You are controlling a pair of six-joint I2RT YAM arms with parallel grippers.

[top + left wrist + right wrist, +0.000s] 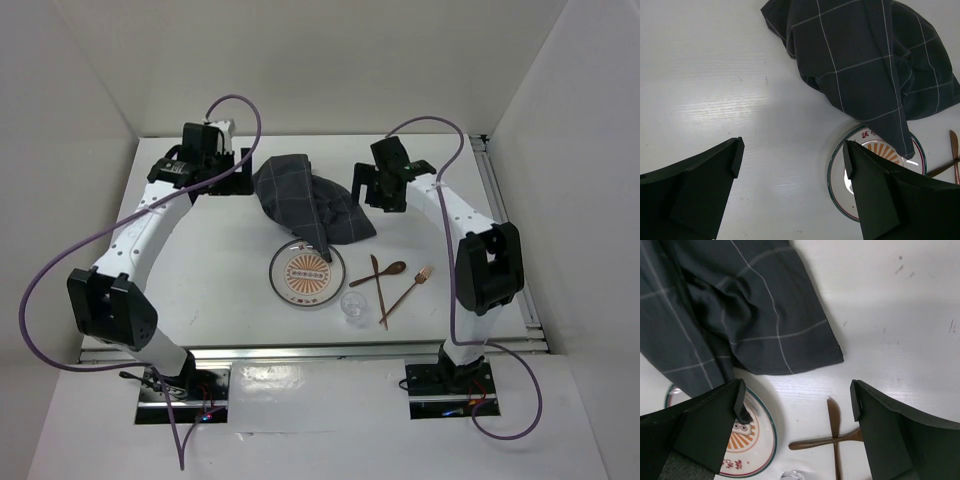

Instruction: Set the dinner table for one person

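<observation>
The bench (pixel 200 260) is a large plain white top that fills the middle of the room. A metal rail (pixel 300 348) runs along its near edge, and another goes up its right side. Plain white walls close it in on the left, the far side and the right. In the right wrist view the white surface carries a few small dark specks. In the left wrist view a soft patch of light lies on it.

A dark grey checked cloth (pixel 310 205) lies crumpled at the far middle of the bench. One corner of it hangs over the far edge of a round plate (pixel 300 287) with an orange pattern and a green rim. Just near and right of the plate stands a small clear glass (pixel 353 307). To the right of the plate, a wooden spoon (pixel 385 272) and a wooden knife (pixel 380 295) lie crossed. A wooden fork (pixel 408 291) lies slanted beside them.

The left pincer (pixel 792 152) hangs above the bare bench at the far left of the cloth. Its jaws stand wide apart and have hold of nothing. The right pincer (pixel 797 392) hangs at the far right of the cloth. It is also spread wide and grips nothing.

Both arms are white with black joints, and purple cables (pixel 40 280) loop from them. Their bases sit on dark plates on the near side of the rail.
</observation>
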